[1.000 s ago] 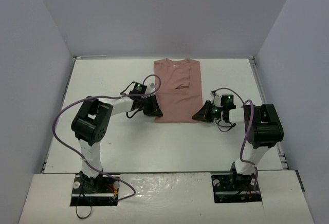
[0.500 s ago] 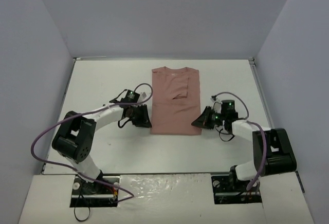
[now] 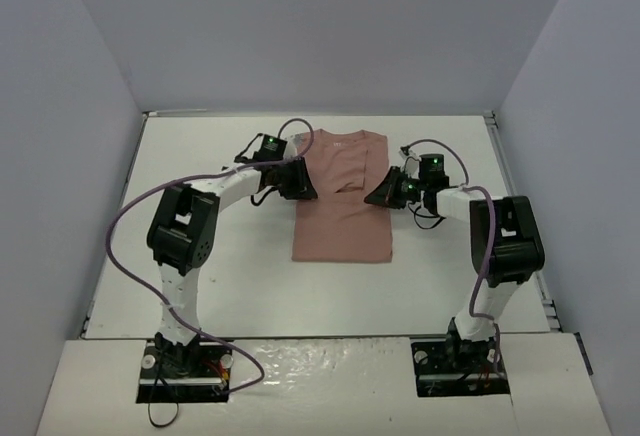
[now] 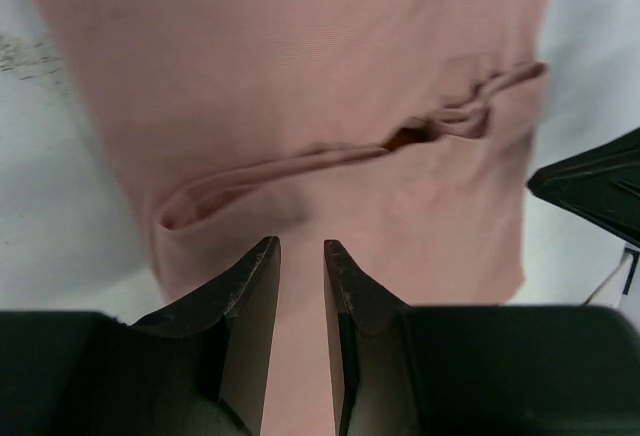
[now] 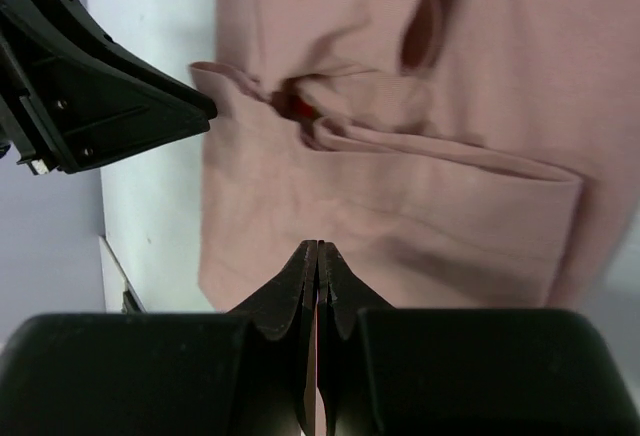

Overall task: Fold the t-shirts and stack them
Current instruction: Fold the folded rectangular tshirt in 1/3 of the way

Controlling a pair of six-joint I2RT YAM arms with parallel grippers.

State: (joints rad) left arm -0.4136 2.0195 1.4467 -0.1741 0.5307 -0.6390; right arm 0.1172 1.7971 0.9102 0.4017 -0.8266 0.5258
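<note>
Shirt point(image 3: 340, 206) lies flat on the table point(image 3: 200, 256), mid-table toward the far side. It is folded lengthwise into a narrow panel, collar point(image 3: 342, 136) at the far end, hem nearest my bases.

Left gripper point(image 3: 298, 180): at the shirt's left edge, roughly level with the middle of its length. In the left wrist view point(image 4: 300, 246) my jaws stand a little apart. Pink cloth shows through the narrow gap, and I see nothing pinched between them, so I count this hand as released.

Right gripper point(image 3: 378, 193): at the opposite edge of the shirt, across from the left. In the right wrist view point(image 5: 317, 246) the fingers are pressed tight together with no gap, clenched, and no cloth is visible between them.

Cloth detail: a loose flap runs crosswise over the panel, puckered at one end, and a speck of the orange graphic point(image 4: 405, 139) peeks out from under the pucker (also seen in the right wrist view point(image 5: 300, 106)).

Each wrist camera catches the other hand's dark tip at the far side of the shirt: the right gripper point(image 4: 590, 181) and the left gripper point(image 5: 100, 86), both over the cloth's side edges.
</note>
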